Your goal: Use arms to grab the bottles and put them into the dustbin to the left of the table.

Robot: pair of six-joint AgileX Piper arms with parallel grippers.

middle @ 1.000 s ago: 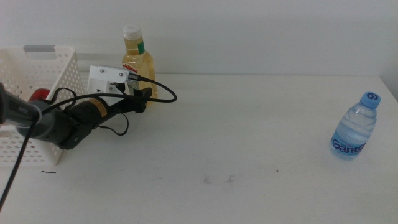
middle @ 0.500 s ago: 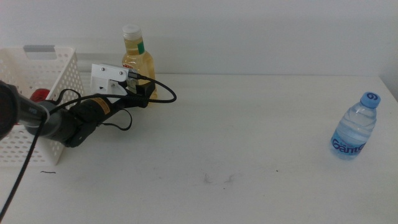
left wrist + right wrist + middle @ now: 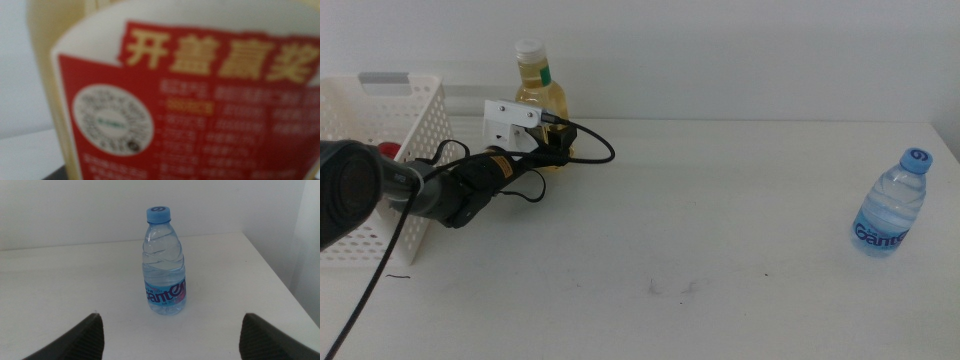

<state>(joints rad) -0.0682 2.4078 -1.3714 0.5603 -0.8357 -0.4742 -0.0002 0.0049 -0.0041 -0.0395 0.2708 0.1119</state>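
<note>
Middle view: left claw [image 3: 542, 140] right up against yellow bottle [image 3: 541, 108], far left on table [image 3: 720, 230], just right of dustbin [image 3: 380, 150]. Bottle upright, long axis vertical, lying straight ahead of claw. Left wrist view filled by red label [image 3: 200, 110] at point-blank range; own jaws not visible, so cannot tell whether open or closed. Red can [image 3: 388, 151] seemingly already in dustbin. Water bottle [image 3: 164, 262] upright at far right, well apart from left arm, centred ahead of right claw [image 3: 170, 340] with jaws spread wide; nearer to right arm, likely its job.
</note>
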